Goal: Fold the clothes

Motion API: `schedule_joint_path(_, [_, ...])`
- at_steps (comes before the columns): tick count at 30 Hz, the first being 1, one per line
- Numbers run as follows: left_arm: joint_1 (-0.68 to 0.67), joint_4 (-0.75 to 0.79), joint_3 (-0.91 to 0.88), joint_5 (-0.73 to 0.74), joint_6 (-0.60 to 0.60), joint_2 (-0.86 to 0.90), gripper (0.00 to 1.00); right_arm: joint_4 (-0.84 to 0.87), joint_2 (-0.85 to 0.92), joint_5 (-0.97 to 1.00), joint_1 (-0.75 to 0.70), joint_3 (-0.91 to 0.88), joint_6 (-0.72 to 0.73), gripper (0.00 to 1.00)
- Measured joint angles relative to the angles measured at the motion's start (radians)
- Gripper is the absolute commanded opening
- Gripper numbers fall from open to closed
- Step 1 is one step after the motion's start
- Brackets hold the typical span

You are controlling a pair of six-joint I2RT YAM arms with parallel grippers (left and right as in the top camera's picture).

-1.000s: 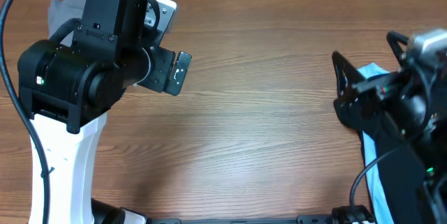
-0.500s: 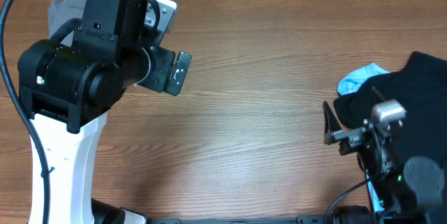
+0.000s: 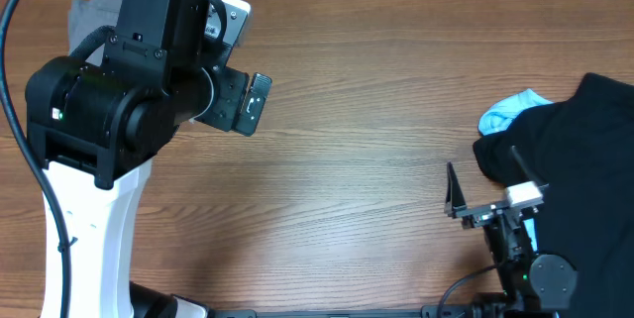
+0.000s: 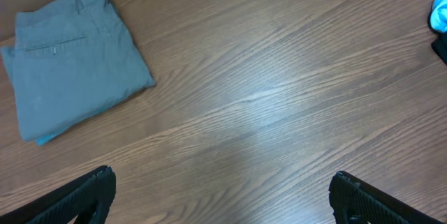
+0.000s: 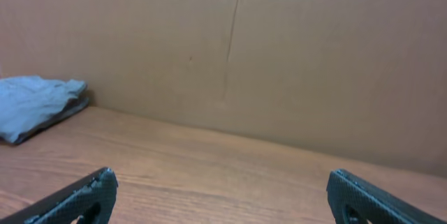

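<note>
Spread wide and holding nothing on both sides. Raised high over the table (image 4: 265, 112) with the left gripper (image 4: 222, 197), pointing down, fingertips well apart, above and to the right of folded grey-green shorts (image 4: 73, 56) lying flat at the far left corner. Low at the near right edge with the right gripper (image 5: 222, 196), levelled toward a cardboard wall (image 5: 293, 56), touching nothing. Just beside that, in a heap: black garment (image 3: 584, 169) over light blue garment (image 3: 510, 110).

Smooth wood-grain table (image 4: 279, 98) with a faint sheen under the left gripper (image 4: 222, 196). Matt woven cotton on the grey-green shorts (image 4: 70, 56) ahead-left of it — black garment (image 3: 584, 169) by the right gripper (image 5: 223, 199) equally dull cloth.
</note>
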Motion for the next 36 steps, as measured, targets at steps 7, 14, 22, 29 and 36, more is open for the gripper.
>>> schedule_joint_path(7, [0.000,0.000,0.000,0.000,0.000,0.000,1.00,-0.003,-0.010,-0.018,-0.032,-0.061,0.000,1.00])
schedule_joint_path(14, [0.000,0.000,0.000,0.000,0.000,0.000,1.00,-0.029,-0.011,-0.040,-0.038,-0.099,-0.001,1.00])
schedule_joint_path(22, [0.000,0.000,0.000,0.000,0.000,0.000,1.00,-0.030,-0.011,-0.045,-0.038,-0.099,-0.001,1.00])
schedule_joint_path(29, [0.000,0.000,0.000,0.000,0.000,0.000,1.00,-0.030,-0.011,-0.045,-0.038,-0.099,-0.001,1.00])
schedule_joint_path(36, [0.000,0.000,0.000,0.000,0.000,0.000,1.00,-0.030,-0.011,-0.046,-0.038,-0.099,-0.001,1.00])
